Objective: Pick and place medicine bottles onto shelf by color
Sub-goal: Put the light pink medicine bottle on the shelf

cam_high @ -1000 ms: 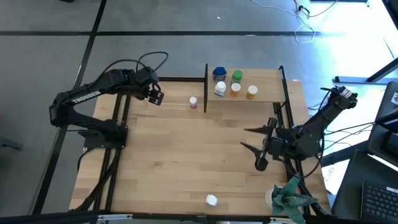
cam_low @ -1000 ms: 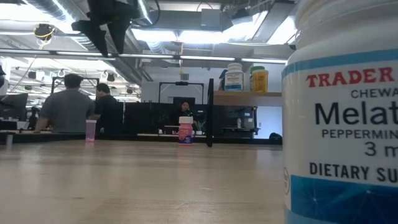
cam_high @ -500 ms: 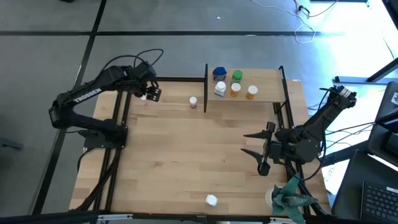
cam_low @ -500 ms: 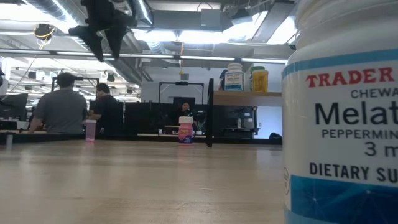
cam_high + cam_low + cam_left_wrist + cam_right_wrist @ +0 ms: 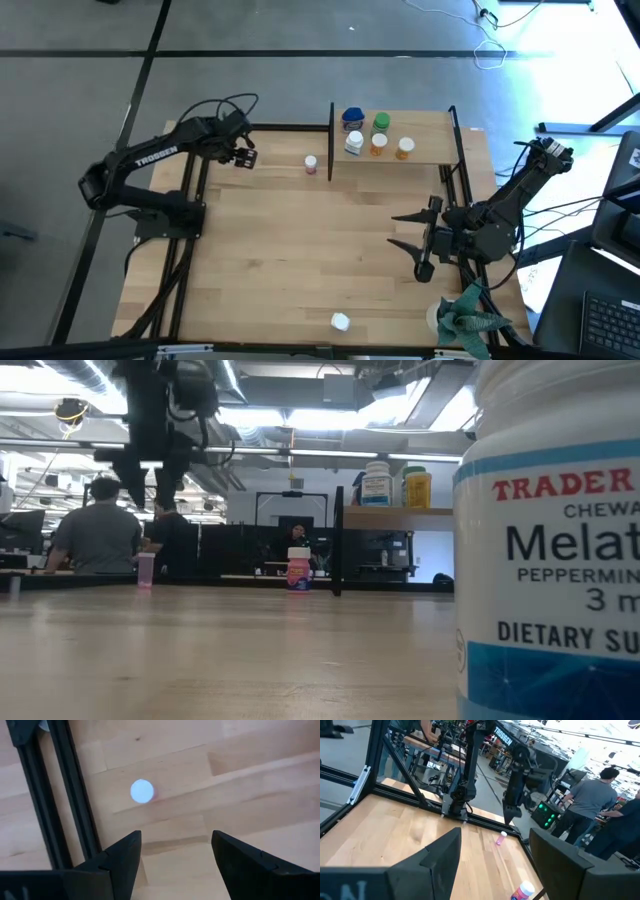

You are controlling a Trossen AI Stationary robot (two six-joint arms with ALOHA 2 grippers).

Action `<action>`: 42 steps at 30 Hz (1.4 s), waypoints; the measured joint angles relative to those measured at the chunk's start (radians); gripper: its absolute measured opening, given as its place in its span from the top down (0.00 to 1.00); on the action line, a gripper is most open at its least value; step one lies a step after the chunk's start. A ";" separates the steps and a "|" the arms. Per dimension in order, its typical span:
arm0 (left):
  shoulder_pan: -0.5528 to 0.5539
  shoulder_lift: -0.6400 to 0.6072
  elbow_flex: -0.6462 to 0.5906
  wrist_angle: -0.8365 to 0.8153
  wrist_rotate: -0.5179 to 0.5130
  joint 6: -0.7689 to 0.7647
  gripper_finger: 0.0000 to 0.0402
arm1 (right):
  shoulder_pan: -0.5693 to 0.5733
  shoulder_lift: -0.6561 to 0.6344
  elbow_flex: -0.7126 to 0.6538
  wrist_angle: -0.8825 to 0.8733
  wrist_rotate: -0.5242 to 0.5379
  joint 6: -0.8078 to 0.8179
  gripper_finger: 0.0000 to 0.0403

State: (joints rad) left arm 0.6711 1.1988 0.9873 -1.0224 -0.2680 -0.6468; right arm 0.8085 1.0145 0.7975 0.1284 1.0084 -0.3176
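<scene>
High view, my count: shelf (image 5: 430,150) carries five medicine bottles (image 5: 352,119); one pink bottle (image 5: 311,164) stands just beside its upright, one white bottle (image 5: 341,322) at the near edge. Left gripper (image 5: 243,155) hovers spread above a small pink bottle (image 5: 142,791); right gripper (image 5: 407,230) waits wide.

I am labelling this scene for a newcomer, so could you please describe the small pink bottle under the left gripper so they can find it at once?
Start at the shelf along the table's far edge, then move past its black upright toward the table's far left corner. There, under the open left gripper, stands a pink bottle with a white cap, slimmer than the other pink bottle.
</scene>
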 joint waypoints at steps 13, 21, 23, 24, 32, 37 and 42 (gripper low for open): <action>0.081 0.000 -0.241 0.276 -0.014 0.030 0.41 | 0.000 0.000 0.000 0.000 0.001 -0.003 0.42; 0.104 0.000 -0.279 0.332 -0.094 0.051 0.41 | 0.000 0.000 0.000 0.000 0.002 -0.004 0.42; 0.111 0.000 -0.289 0.347 -0.094 0.051 0.41 | 0.000 0.000 -0.001 0.000 0.001 -0.005 0.42; 0.114 0.000 -0.295 0.353 -0.089 0.050 0.41 | 0.000 0.000 -0.001 0.000 0.002 -0.005 0.42; 0.115 0.000 -0.340 0.453 -0.093 0.080 0.41 | 0.000 0.000 -0.001 0.000 0.001 -0.005 0.42; 0.115 0.000 -0.373 0.510 -0.094 0.079 0.41 | 0.000 0.000 -0.001 0.000 0.001 -0.005 0.42; 0.119 0.000 -0.397 0.517 -0.122 0.080 0.41 | 0.000 0.000 -0.001 0.000 0.001 -0.005 0.42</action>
State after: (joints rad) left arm 0.7902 1.1988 0.5908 -0.5059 -0.3897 -0.5663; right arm 0.8082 1.0145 0.7967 0.1287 1.0096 -0.3222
